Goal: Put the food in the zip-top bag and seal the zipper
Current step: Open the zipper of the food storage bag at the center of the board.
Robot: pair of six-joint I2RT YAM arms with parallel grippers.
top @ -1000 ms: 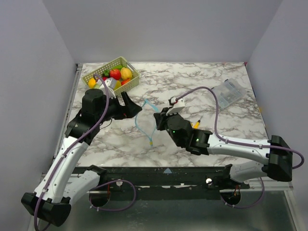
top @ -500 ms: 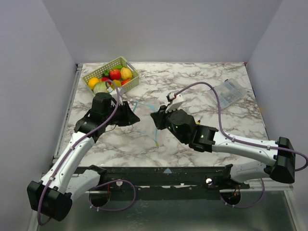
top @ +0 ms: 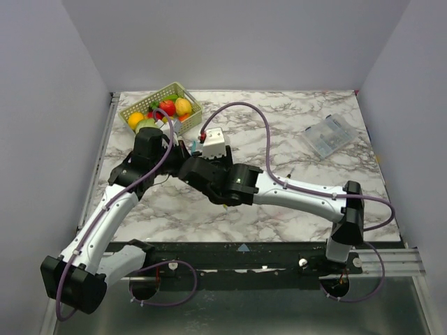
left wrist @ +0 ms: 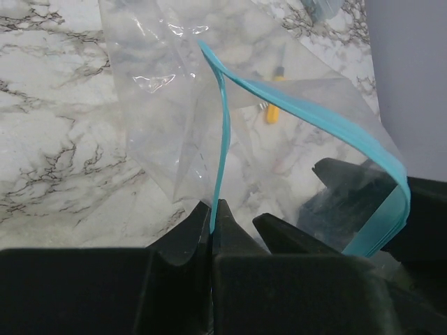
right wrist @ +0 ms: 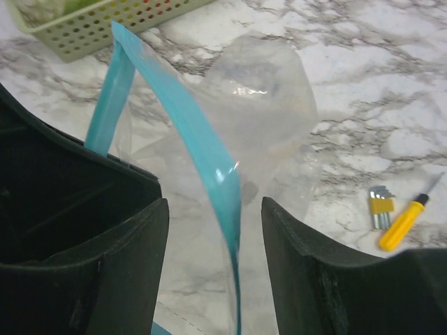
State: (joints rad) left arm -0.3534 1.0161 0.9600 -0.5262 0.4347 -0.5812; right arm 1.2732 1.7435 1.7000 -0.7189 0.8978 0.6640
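The clear zip-top bag (left wrist: 174,98) hangs over the marble. My left gripper (left wrist: 212,213) is shut on its light-blue zipper (left wrist: 222,139), with the strip pinched between the fingertips. My right gripper (right wrist: 215,209) stands open around another stretch of the zipper (right wrist: 202,150), which runs down between the fingers without touching them. In the top view the left gripper (top: 180,149) and right gripper (top: 187,167) meet left of centre and mostly hide the bag. The food, red (top: 167,107), yellow (top: 183,105) and orange (top: 133,118), lies in the green basket (top: 190,117) behind them.
A yellow screwdriver (right wrist: 405,220) and a set of hex keys (right wrist: 380,209) lie on the marble to the right of the bag. A clear plastic box (top: 326,136) sits at the back right. The right arm's cable (top: 258,125) loops over the table's middle.
My right arm swung left to meet the left gripper and opened its jaws off the zipper. My left gripper shut on the zipper strip.
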